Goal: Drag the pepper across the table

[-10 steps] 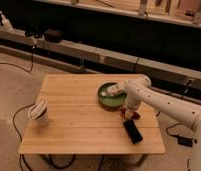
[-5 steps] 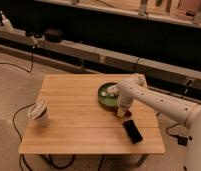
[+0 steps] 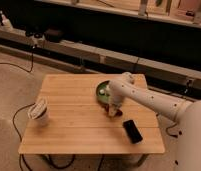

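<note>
The pepper shows only as a small dark red bit at the tip of my gripper, low over the table just right of its middle. The gripper points down and is shut on the pepper, hiding most of it. My white arm reaches in from the right, passing over the near edge of a green bowl.
A flat black phone lies near the table's front right, a little to the right of the gripper. A white crumpled cup stands at the left edge. Cables trail on the floor to the left and under the table.
The gripper has slid leftward across the table, away from the phone, and the pepper has come along with it. The bowl has shifted slightly to the back left; phone and cup have stayed put.
</note>
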### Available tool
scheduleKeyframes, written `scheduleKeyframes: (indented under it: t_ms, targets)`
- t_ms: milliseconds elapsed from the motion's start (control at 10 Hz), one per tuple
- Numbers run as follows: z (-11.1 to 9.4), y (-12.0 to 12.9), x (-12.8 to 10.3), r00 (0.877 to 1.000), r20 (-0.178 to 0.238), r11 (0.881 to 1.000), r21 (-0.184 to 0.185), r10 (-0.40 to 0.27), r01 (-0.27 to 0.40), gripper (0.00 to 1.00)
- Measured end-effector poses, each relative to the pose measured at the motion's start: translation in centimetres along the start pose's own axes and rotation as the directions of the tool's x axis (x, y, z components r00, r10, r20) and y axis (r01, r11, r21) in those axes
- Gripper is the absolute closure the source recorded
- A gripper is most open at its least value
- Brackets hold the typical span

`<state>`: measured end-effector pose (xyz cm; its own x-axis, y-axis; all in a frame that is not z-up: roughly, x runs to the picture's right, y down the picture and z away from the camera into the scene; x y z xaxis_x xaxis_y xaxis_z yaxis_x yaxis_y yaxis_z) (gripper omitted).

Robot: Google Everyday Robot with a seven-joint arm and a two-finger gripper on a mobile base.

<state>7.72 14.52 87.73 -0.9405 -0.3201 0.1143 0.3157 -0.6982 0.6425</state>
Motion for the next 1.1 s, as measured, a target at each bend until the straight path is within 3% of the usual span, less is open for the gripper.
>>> scheduleKeyframes:
  t_ms: [600, 1100]
  targets:
    - [0.0, -3.2, 6.9, 0.993, -0.030, 0.993, 0.027, -0.112, 0.113, 0.75]
    - [1.4, -4.5, 11.4, 0.984, 0.007, 0.984, 0.035, -0.176, 0.175, 0.75]
